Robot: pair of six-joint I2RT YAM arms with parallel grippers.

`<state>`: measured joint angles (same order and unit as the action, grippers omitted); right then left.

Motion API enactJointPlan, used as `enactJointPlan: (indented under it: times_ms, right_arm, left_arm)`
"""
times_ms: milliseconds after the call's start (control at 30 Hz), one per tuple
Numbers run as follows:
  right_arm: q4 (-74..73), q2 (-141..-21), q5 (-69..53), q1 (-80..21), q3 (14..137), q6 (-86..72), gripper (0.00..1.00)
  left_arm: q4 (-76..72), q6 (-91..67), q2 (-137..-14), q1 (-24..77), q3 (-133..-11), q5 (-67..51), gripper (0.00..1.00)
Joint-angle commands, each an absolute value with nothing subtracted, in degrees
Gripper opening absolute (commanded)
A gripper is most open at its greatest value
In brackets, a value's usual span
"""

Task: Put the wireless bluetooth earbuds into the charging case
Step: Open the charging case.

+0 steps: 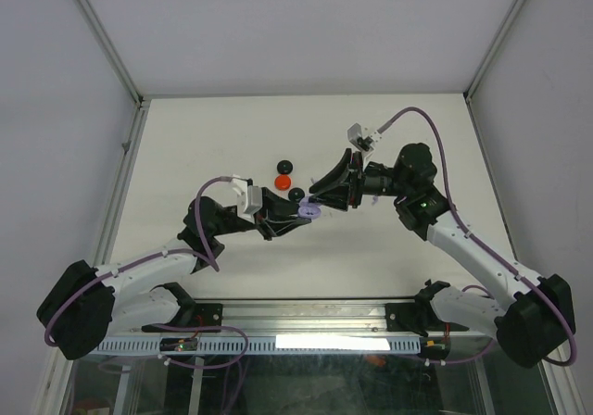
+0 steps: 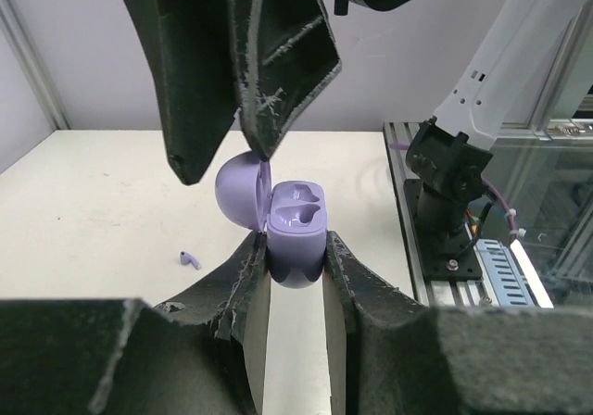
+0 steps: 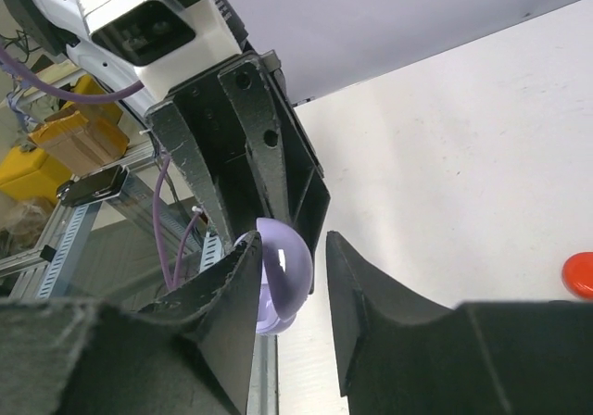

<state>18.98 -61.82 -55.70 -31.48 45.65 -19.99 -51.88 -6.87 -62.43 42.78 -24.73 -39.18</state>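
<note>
While my left gripper (image 2: 295, 256) is clamping the lilac rounded plastic charging case (image 2: 296, 213) by its lower body, with the domed lid (image 2: 239, 193) standing open and both moulded wells showing bare, I am watching the right gripper (image 3: 295, 248) most closely. Its jaws are standing a little apart around that lid, one finger against it and a gap on the other side, gripping nothing as far as I can judge. I am worrying about the hinge: a finger leaving at an angle could be catching the lid's rim, knocking it shut or twisting the case in the left grip. The two tiny lilac stemmed earbuds (image 2: 190, 259) I am finding are lying loose on the white table (image 2: 83, 202), below the held case. They are lying well apart from both grippers and away from the table's near edge. Pinching something so small off a flat surface is inviting a slip or a flick.
</note>
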Motion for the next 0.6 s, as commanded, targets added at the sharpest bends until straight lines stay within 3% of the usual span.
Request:
enactJointPlan:
  times_ms: [0, 233, 333, 567]
  right_arm:
    - [18.1, -61.8, -53.9, -31.1, 48.7, -18.2, 0.37]
    - [17.3, -62.6, -54.4, -31.0, 49.4, -18.8, 0.39]
    - [13.6, -62.7, -52.7, -30.5, 50.1, -17.0, 0.46]
    - [1.4, -66.8, -41.7, -28.2, 52.4, -11.8, 0.51]
  left_arm:
    - [-56.0, -3.5, -60.8, 43.2, -23.9, -42.5, 0.0]
    - [-53.6, -3.2, -60.4, 43.2, -22.6, -37.3, 0.0]
    - [-52.1, -3.2, -60.5, 43.2, -20.4, -31.3, 0.0]
    - [-60.6, -7.9, -61.3, 42.8, -9.7, -15.7, 0.0]
